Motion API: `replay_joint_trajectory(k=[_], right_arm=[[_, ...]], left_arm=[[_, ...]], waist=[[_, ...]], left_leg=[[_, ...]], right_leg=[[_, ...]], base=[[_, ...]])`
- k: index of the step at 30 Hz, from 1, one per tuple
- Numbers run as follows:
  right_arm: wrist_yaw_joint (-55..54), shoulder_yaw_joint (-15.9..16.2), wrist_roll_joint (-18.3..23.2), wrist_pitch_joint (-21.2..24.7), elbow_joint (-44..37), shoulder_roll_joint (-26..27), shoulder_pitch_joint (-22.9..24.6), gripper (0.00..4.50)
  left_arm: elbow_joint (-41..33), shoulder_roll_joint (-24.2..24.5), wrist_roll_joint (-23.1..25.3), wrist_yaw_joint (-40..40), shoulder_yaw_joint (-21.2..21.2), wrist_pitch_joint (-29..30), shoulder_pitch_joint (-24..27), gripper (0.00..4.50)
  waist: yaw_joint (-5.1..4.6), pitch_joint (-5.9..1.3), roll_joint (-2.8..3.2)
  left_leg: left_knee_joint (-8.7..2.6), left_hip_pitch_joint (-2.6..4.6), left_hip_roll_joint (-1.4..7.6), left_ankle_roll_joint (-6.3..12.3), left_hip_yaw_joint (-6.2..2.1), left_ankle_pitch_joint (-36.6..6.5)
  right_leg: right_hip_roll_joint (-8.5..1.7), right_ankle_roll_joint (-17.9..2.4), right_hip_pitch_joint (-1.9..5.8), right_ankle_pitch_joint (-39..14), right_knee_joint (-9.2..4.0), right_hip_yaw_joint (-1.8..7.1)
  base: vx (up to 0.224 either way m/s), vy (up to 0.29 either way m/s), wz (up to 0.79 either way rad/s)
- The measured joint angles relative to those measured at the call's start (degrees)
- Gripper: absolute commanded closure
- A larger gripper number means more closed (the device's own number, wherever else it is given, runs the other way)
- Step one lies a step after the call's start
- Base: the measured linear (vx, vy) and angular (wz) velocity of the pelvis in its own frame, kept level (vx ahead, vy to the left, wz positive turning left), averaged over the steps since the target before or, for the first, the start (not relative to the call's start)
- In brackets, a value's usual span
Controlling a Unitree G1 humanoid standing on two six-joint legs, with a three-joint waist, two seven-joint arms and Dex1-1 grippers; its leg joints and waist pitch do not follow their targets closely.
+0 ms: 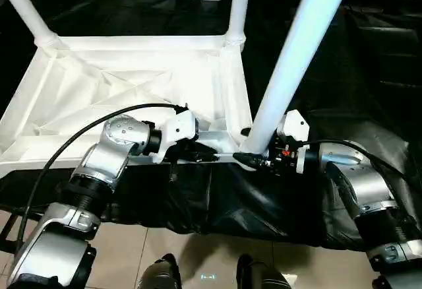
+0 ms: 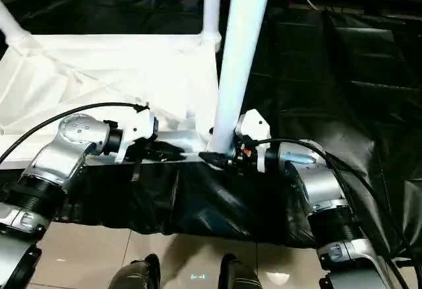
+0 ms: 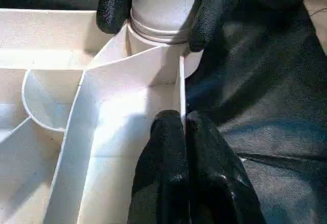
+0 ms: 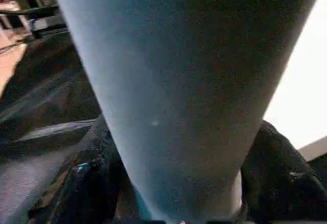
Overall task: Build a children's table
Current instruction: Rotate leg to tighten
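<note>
White plastic tabletop (image 1: 119,84) is lying ribbed side up on the black cloth (image 1: 369,58); left gripper (image 1: 198,152) is pinching its near rim wall, steadying it. Right gripper (image 1: 254,159) is clamping the long white tube leg (image 1: 290,64) just above the corner socket (image 3: 153,45), likely seating it.

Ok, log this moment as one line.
right gripper: shut on leg at near-right socket | left gripper: shut on tabletop rim | two far legs seated

table (image 1: 119,84) inverted on cloth (image 1: 369,58), legs up
</note>
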Motion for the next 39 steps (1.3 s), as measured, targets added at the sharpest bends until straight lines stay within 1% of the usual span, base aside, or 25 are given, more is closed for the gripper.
replay_joint_trajectory(k=[2,6,11,13,15,18,20,21,22,24,29,30,32,34,37,39], right_arm=[[0.63,0.21,0.23,0.35,-0.30,-0.27,0.06,1.87],[1.08,0.34,0.32,0.96,-0.86,-0.41,0.29,1.89],[-0.91,-0.50,0.24,1.60,-1.53,0.78,1.15,1.91],[-6.57,-2.36,-0.16,1.62,-0.22,3.18,1.24,1.91],[-12.20,-4.12,-0.81,1.39,1.07,5.58,0.96,1.91],[-24.20,-7.20,-2.33,1.48,3.53,10.78,0.00,1.91],[-30.43,-8.61,-3.02,1.50,4.49,13.18,-0.63,1.91],[-37.22,-10.16,-4.07,1.50,5.47,16.25,-1.47,1.91],[-41.56,-10.98,-4.77,1.50,6.07,17.90,-2.09,1.91],[-47.85,-11.79,-5.48,1.47,6.82,19.81,-2.88,1.91],[-56.20,-12.40,-8.33,-0.36,8.78,23.07,-3.89,1.91],[-57.15,-12.47,-8.70,-0.64,8.95,23.53,-3.98,1.56],[-57.56,-12.57,-8.98,-1.12,9.08,23.78,-3.98,1.21],[-57.55,-12.57,-9.31,-1.50,8.98,24.03,-3.98,1.18],[-56.23,-12.55,-9.30,-1.52,8.69,23.68,-3.88,0.83],[-53.02,-11.67,-9.21,-1.40,8.49,22.21,-3.81,0.71]], left_arm=[[-0.02,0.14,-0.09,-0.45,-0.10,-0.02,0.00,4.50],[-0.01,0.30,-0.57,-0.86,-0.12,-0.02,-0.01,4.50],[0.90,-0.85,0.01,0.73,-0.08,0.34,-0.47,4.50],[2.64,-2.40,0.79,4.24,0.48,1.33,-1.21,4.50],[3.97,-3.61,1.64,7.35,0.96,2.00,-2.30,4.50],[5.85,-6.36,3.36,13.75,1.36,4.29,-3.98,4.50],[6.32,-8.00,4.13,17.01,1.47,5.49,-4.58,4.50],[6.89,-9.46,4.95,20.10,1.59,6.36,-5.23,4.50],[7.28,-10.53,5.56,22.07,1.62,6.87,-5.63,4.50],[7.49,-12.28,6.43,24.98,1.54,7.79,-5.98,4.50],[7.57,-13.72,7.91,27.94,1.44,7.63,-6.03,4.50],[7.52,-13.78,8.06,28.10,1.44,7.54,-5.99,4.50],[7.42,-13.80,8.12,28.11,1.44,7.52,-5.96,4.50],[7.26,-13.81,8.18,28.09,1.41,7.52,-5.89,4.50],[6.68,-13.69,8.27,27.51,1.41,7.40,-5.60,4.50],[6.04,-13.12,8.19,26.81,1.41,7.08,-5.28,4.50]], waist=[[0.06,0.00,0.00],[0.20,0.00,0.00],[0.53,0.00,-0.01],[0.51,-0.01,-0.06],[0.40,0.07,-0.25],[-0.46,0.04,-0.54],[-0.72,0.05,-0.66],[-0.87,0.01,-0.73],[-0.91,0.00,-0.74],[-0.88,-0.03,-0.77],[-0.82,-0.07,-0.72],[-0.83,-0.07,-0.72],[-0.83,-0.07,-0.72],[-0.83,-0.07,-0.72],[-0.83,-0.06,-0.70],[-0.97,-0.05,-0.68]], left_leg=[[0.00,-0.01,0.00,0.00,0.00,0.00],[0.00,-0.01,0.00,0.00,0.00,0.00],[0.06,0.06,0.02,0.01,0.00,0.02],[0.16,0.19,0.05,-0.14,0.04,-0.06],[0.16,0.17,0.03,-0.30,0.03,-0.14],[0.17,0.20,-0.09,-0.38,0.04,-0.10],[0.16,0.20,-0.20,-0.39,0.02,-0.09],[0.17,0.23,-0.24,-0.42,0.01,-0.08],[0.17,0.23,-0.27,-0.43,0.01,-0.07],[0.15,0.24,-0.40,-0.42,-0.02,-0.07],[0.13,0.22,-0.51,-0.42,-0.06,-0.07],[0.13,0.22,-0.53,-0.42,-0.06,-0.07],[0.12,0.22,-0.55,-0.42,-0.07,-0.07],[0.11,0.21,-0.55,-0.42,-0.07,-0.07],[0.09,0.20,-0.55,-0.42,-0.07,-0.07],[0.09,0.15,-0.55,-0.42,-0.07,-0.07]], right_leg=[[0.00,0.00,-0.01,0.00,0.00,0.00],[0.00,0.00,-0.02,0.00,0.00,-0.01],[0.00,0.00,0.06,0.00,0.06,-0.01],[-0.01,-0.10,0.18,0.07,0.11,0.02],[-0.03,-0.03,0.18,0.04,0.06,0.02],[-0.10,0.01,0.21,0.01,-0.03,0.13],[-0.15,0.03,0.21,0.00,-0.08,0.21],[-0.15,0.03,0.22,0.00,-0.09,0.27],[-0.18,0.04,0.21,-0.01,-0.11,0.28],[-0.26,0.06,0.24,-0.02,-0.13,0.35],[-0.32,0.07,0.25,-0.02,-0.14,0.38],[-0.34,0.07,0.25,-0.02,-0.14,0.38],[-0.35,0.07,0.25,-0.02,-0.13,0.38],[-0.35,0.07,0.25,-0.02,-0.13,0.37],[-0.35,0.07,0.24,-0.01,-0.13,0.38],[-0.35,0.06,0.19,0.00,-0.13,0.37]], base=[[0.000,0.000,0.00],[0.000,0.000,0.00],[0.000,0.000,0.00],[0.000,0.000,0.00],[0.000,0.000,0.00],[0.000,0.000,0.00],[0.000,0.000,0.00],[0.000,0.000,0.00],[0.000,0.000,0.00],[0.000,0.000,0.00],[0.000,0.000,0.00],[0.000,0.000,0.00],[0.000,0.000,0.00],[0.000,0.000,0.00],[0.000,0.000,0.00],[0.000,0.000,0.00]])
